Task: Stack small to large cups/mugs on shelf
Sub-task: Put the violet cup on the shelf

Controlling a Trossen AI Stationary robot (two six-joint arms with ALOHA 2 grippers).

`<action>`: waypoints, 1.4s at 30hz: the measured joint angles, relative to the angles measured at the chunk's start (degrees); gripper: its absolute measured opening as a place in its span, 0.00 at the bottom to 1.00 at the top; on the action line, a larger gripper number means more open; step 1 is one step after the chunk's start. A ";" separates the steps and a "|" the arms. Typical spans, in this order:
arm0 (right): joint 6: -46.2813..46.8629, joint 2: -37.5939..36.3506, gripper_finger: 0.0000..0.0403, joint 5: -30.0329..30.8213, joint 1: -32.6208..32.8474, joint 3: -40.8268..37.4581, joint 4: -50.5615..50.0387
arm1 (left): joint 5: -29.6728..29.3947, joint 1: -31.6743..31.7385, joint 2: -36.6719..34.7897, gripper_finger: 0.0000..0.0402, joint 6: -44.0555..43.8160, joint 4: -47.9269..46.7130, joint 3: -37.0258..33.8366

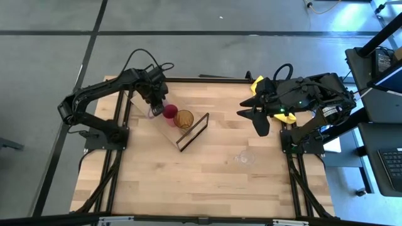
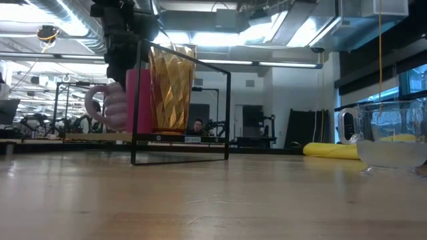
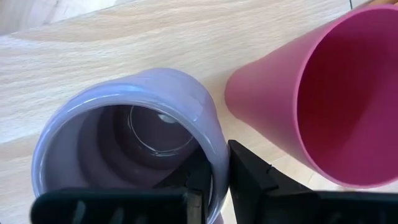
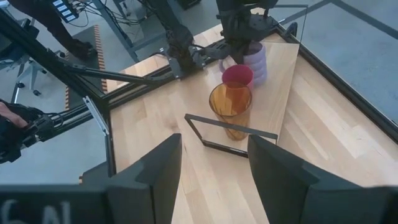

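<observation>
Left wrist view: the left gripper (image 3: 214,186) pinches the purple mug's (image 3: 124,134) rim on the shelf (image 1: 164,129). The red cup (image 3: 323,93) and amber tumbler (image 1: 184,118) stand beside it. The right gripper (image 4: 214,171) hangs spread apart, near the clear glass (image 1: 245,157).

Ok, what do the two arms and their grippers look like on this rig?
Both arms are black and jointed, with black cables looping off them. The left gripper ends in dark, blocky fingers. The right gripper has broad, flat black fingers, a small green light glowing on its wrist and something yellow beside it.
</observation>
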 joint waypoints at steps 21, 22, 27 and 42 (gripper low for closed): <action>0.33 0.00 0.46 0.00 0.02 0.00 0.00 | 0.80 0.02 0.00 0.13 0.78 0.53 0.00; 0.39 0.00 0.46 0.00 0.00 0.00 -0.02 | 0.81 0.04 0.00 0.14 0.78 0.65 0.00; 0.45 0.00 0.46 0.00 0.02 0.00 -0.10 | 0.90 0.01 -0.09 0.20 0.65 0.87 0.09; 0.83 0.00 0.46 0.65 0.01 0.00 -2.07 | -1.04 0.02 -0.09 0.21 0.61 -0.34 0.11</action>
